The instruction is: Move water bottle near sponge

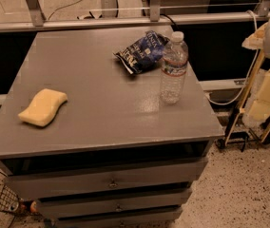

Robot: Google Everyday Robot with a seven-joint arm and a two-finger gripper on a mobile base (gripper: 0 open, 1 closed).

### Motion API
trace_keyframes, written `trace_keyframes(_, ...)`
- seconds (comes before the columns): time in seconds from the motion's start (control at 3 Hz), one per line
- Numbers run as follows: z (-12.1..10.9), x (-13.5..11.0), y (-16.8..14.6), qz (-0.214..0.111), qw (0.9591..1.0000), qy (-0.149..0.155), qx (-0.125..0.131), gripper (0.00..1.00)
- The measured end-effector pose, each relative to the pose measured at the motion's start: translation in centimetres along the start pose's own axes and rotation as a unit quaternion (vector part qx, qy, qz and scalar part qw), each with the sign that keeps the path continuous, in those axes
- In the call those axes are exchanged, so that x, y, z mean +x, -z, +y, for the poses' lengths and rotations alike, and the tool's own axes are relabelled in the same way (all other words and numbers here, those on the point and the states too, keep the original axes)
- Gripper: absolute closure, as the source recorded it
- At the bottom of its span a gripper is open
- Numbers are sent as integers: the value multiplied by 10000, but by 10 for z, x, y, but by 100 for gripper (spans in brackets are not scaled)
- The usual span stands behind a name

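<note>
Three items on gray cabinet top [101, 103]: sponge [43, 107] flat near left edge; dark blue snack bag [141, 51] toward back right; water bottle [173, 68] upright just beside bag, well apart from sponge. Gripper [267, 93] off cabinet, far right; its grip I cannot tell.

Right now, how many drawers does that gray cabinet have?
3, stacked under the cabinet top: top drawer, middle drawer, and bottom drawer near the picture's lower edge, so more may be hidden below. The gripper is in view at the far right.
</note>
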State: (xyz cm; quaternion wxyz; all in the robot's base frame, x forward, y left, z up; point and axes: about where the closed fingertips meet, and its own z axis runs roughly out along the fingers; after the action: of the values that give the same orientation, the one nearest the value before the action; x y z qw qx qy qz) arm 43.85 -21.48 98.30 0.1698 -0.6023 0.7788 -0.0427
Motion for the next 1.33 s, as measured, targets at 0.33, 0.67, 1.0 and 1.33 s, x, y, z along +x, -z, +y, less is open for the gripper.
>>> trace_keyframes(0.33,0,0,0,0,10000,0,1,0)
trace_keyframes(0.67,-10,-5,-6,-467,9988,-146,-5,0)
trace_keyframes(1.0,-25,-24,-23,-1267,9914,-303,-152,0)
trace_keyframes(1.33,-34,-42,-45,-1690,9846,-391,-236,0)
